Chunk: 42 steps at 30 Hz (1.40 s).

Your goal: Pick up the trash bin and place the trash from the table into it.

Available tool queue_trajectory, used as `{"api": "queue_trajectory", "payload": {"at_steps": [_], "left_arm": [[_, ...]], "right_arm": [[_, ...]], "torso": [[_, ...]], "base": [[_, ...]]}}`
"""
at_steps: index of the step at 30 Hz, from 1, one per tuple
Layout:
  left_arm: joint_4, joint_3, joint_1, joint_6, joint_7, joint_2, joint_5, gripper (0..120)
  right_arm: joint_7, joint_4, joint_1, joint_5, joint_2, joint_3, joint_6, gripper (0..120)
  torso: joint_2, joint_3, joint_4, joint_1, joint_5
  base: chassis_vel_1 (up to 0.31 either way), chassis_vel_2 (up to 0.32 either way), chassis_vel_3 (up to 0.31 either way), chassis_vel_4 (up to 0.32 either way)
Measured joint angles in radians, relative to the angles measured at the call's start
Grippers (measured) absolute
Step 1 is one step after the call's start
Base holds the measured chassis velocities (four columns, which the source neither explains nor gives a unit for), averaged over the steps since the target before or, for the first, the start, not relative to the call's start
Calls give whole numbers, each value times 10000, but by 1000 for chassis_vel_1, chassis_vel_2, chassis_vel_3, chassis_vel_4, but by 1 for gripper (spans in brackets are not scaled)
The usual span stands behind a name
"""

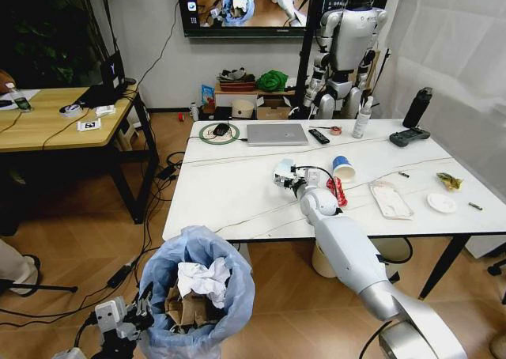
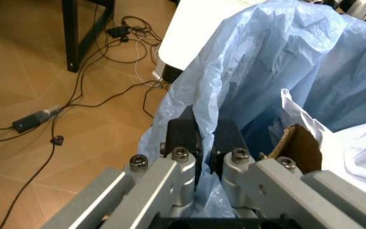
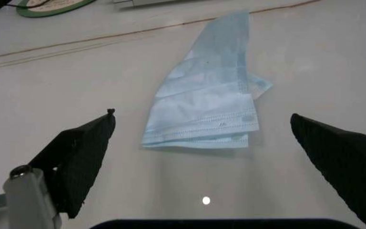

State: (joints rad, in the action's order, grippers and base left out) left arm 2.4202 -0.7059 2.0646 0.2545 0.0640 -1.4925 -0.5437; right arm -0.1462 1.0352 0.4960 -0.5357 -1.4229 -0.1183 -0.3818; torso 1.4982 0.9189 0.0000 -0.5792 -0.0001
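Nearest to us, at the near left below the table edge, our left gripper (image 2: 205, 143) is clamped tight on the rim of the small round trash bin lined with crinkly light-blue plastic (image 1: 198, 292), its dark pads pinching a fold of the bag. The bin is held off the floor, just in front of the table's near-left corner, and already holds crumpled white paper (image 1: 204, 281) and torn brown cardboard (image 1: 183, 307).

Farther in, our right gripper (image 3: 202, 143) hovers low over the large white marble-look table (image 1: 229, 193), near its middle, fingers spread wide on either side of a folded pale-blue face mask (image 3: 208, 107) lying flat on the top. Nothing is in its grasp.

We judge the step to be the pick of this mask. The next move calls for a straight descent and a firm pinch, since the thin cloth lies flush with the surface.

Beyond, to the right, 1 blue-and-white paper cup (image 1: 343, 168), 1 crushed red can (image 1: 337, 190) and 1 flat white packet (image 1: 390, 199) wait.
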Motion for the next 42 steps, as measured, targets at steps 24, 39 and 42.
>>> {"api": "queue_trajectory", "payload": {"at_steps": [24, 39, 42], "left_arm": [[90, 33, 50, -27, -16, -147, 107, 0], [103, -29, 87, -38, -16, -131, 89, 0], [104, -24, 86, -42, -16, -130, 86, 0]], "right_arm": [[586, -1671, -654, 319, -323, -90, 721, 100], [823, -2124, -744, 440, -432, -96, 927, 60], [823, -2125, -717, 460, -385, -108, 944, 47]], "torso": [[0, 0, 0, 0, 1], [0, 0, 0, 0, 1], [0, 0, -1, 0, 0]], "base": [[0, 0, 0, 0], [0, 0, 0, 0], [0, 0, 0, 0]]}}
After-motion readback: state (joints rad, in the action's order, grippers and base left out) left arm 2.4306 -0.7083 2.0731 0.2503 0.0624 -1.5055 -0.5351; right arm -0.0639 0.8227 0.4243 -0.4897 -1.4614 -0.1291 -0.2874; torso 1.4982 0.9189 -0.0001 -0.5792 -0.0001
